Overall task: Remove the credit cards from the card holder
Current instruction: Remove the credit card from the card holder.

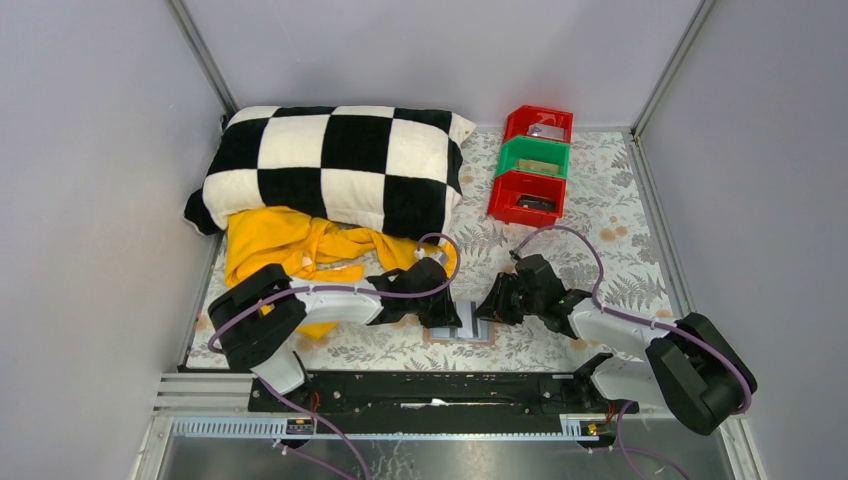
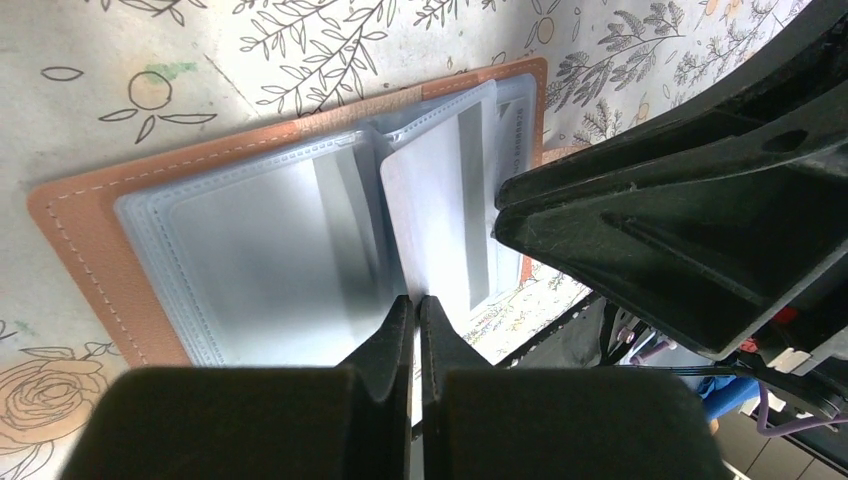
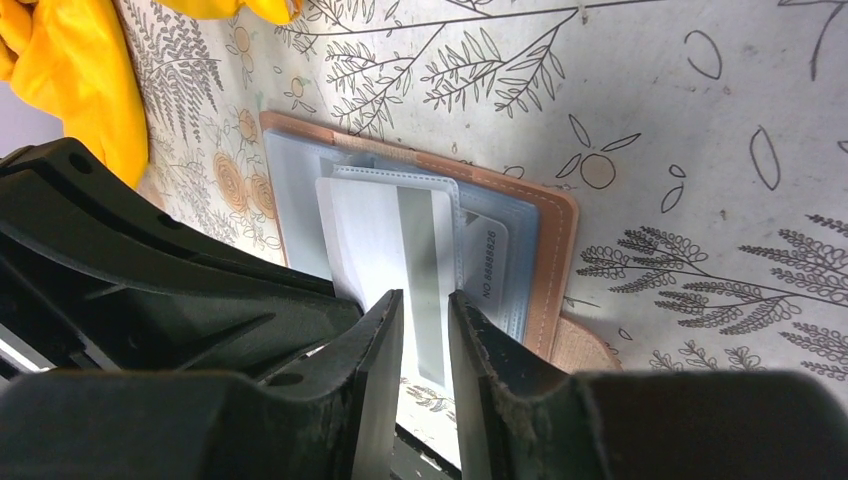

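Tan leather with pale stitching edges the card holder point(image 2: 85, 240), which lies open and flat on the floral desk point(image 2: 300, 50). It sits close to the near edge, between the two arms, with its grey-blue clear sleeves facing up. One credit card point(image 2: 440, 200), pale with a grey stripe, slants out over the right half. Its far end looks tucked into a stitched sleeve and its near end points at the wrist camera. A second card point(image 3: 485, 255) with a printed number sits fully inside a sleeve beside it.

The credit card is probably very light, thin, stiff and slick, so a pinch across its two faces at the exposed near edge should hold best. The sleeve may drag on it, and the light card holder would likely slide along unless it is pressed down.

The left gripper point(image 2: 415, 312) has its jaws drawn almost together. The card's near edge runs into the slit between them, so they appear to be pinching it.

The right gripper point(image 3: 425, 300) hangs over the same half with its jaws parted only narrowly. The striped face shows flat through the gap, below the tips and not between them. I cannot tell whether the tips rest on the sleeves.
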